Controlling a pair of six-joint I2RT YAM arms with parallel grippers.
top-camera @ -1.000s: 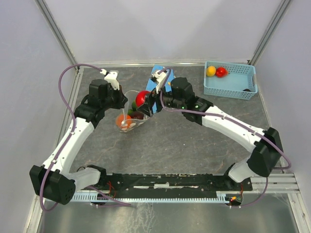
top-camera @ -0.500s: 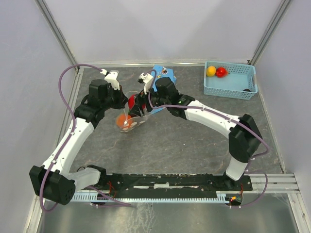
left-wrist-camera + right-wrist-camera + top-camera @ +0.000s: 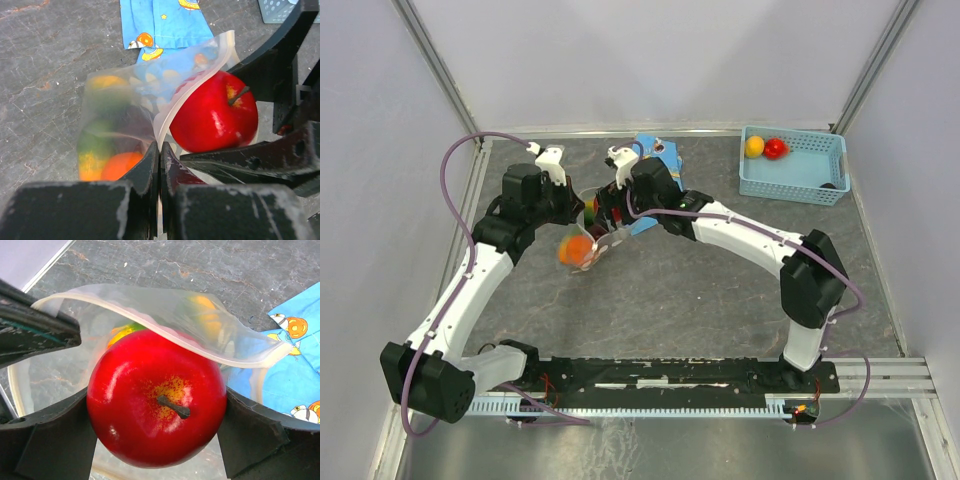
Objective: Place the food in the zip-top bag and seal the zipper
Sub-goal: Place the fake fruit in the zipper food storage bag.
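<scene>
My left gripper (image 3: pixel 160 150) is shut on the mouth edge of the clear zip-top bag (image 3: pixel 125 110), holding it up. Orange (image 3: pixel 117 165), green (image 3: pixel 92 147) and yellow (image 3: pixel 107 81) fruits show blurred through the plastic. My right gripper (image 3: pixel 157 410) is shut on a red apple (image 3: pixel 155 400) and holds it at the bag's open mouth, under the upper lip. The whitish zipper (image 3: pixel 240 360) runs along that lip. In the top view both grippers meet at the bag (image 3: pixel 582 248).
A flat blue wrapper (image 3: pixel 165 22) with orange prints lies just behind the bag. At the back right stands a light-blue mesh basket (image 3: pixel 790 190) with a yellow fruit (image 3: pixel 754 146) and a red fruit (image 3: pixel 775 148). Metal rails edge the table.
My right gripper has carried the red apple leftward to the bag's mouth. The left gripper has kept its hold on the bag's edge, and the bag has shifted slightly.
</scene>
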